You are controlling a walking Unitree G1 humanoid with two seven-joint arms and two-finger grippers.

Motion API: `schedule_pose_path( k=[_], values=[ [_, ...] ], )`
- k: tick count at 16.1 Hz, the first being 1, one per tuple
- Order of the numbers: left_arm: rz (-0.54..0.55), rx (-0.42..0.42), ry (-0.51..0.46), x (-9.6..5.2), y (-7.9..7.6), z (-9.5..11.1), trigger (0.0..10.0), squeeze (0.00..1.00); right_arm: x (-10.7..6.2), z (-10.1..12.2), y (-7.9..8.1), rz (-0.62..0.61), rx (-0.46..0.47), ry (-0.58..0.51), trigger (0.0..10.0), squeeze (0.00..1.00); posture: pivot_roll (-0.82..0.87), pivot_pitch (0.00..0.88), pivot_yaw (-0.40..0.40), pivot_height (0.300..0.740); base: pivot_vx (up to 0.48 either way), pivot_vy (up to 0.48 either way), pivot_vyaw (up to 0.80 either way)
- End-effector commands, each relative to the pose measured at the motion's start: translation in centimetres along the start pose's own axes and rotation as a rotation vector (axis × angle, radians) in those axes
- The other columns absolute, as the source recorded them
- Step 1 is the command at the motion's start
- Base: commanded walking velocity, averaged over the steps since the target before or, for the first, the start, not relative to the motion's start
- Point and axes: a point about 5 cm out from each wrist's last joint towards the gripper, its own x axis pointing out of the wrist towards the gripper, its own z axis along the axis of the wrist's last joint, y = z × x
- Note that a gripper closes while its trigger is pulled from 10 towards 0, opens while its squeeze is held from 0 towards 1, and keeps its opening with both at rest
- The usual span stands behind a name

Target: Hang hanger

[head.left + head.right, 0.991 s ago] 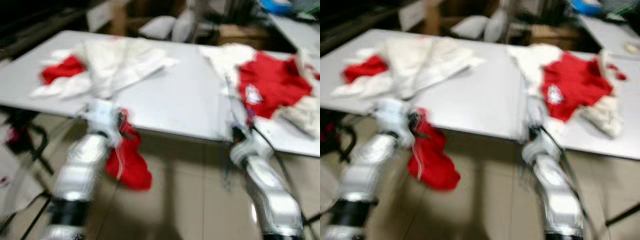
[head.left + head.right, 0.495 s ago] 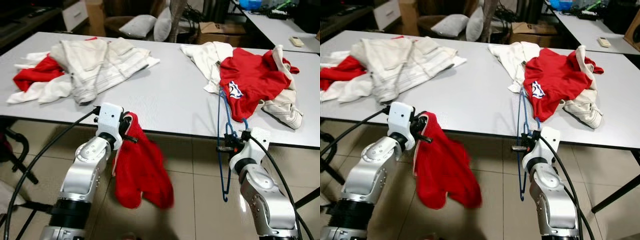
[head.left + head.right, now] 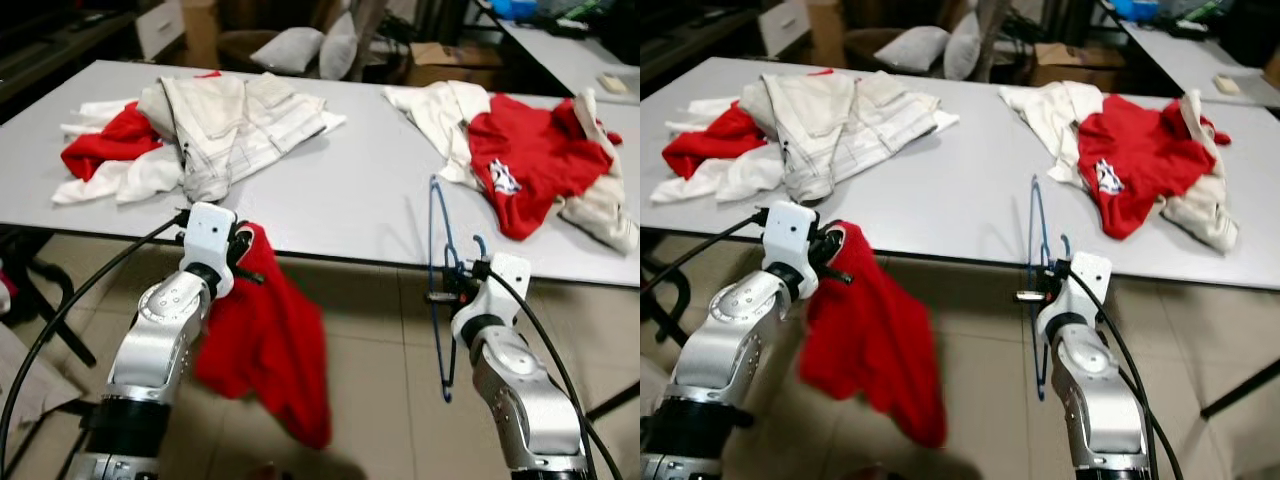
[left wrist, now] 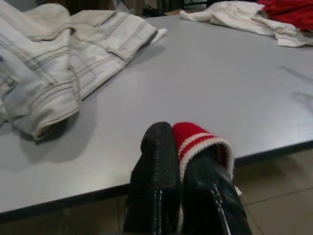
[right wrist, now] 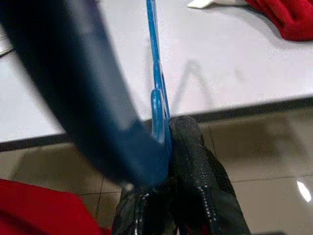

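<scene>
Here the left gripper (image 3: 243, 262) jaws clamp a red garment (image 3: 262, 340); the right gripper (image 3: 447, 290) jaws clamp a blue hanger (image 3: 438, 262) near the table (image 3: 350, 190).

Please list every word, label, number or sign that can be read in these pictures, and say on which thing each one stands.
No text can be read.
Red shirt on the table: a white and dark emblem, too small and blurred to read.
Blue hanger in the right gripper: no marking.
Red garment in the left gripper: no print.
</scene>
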Motion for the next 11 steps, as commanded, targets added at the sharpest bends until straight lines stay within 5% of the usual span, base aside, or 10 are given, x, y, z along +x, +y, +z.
schedule_pose_path(
  k=[1,6,11],
  values=[
    [-0.027,0.012,-0.038,0.26,-0.67,1.04,10.0,0.00,-0.09,-0.14,-0.71,-0.030,0.001,0.003,10.0,0.00,-0.01,0.000,0.015,0.740,0.000,0.379,0.00],
    [-0.035,0.015,-0.037,0.36,-0.77,1.06,10.0,0.00,-0.08,-0.11,-0.67,-0.035,0.001,0.002,10.0,0.00,-0.01,0.000,0.017,0.740,0.000,0.382,0.00],
    [-0.034,0.004,-0.050,0.48,-1.21,1.16,10.0,0.00,-0.05,0.15,-0.60,-0.034,-0.005,-0.006,10.0,0.00,-0.02,0.000,0.018,0.740,0.000,0.000,0.00]
  ],
)
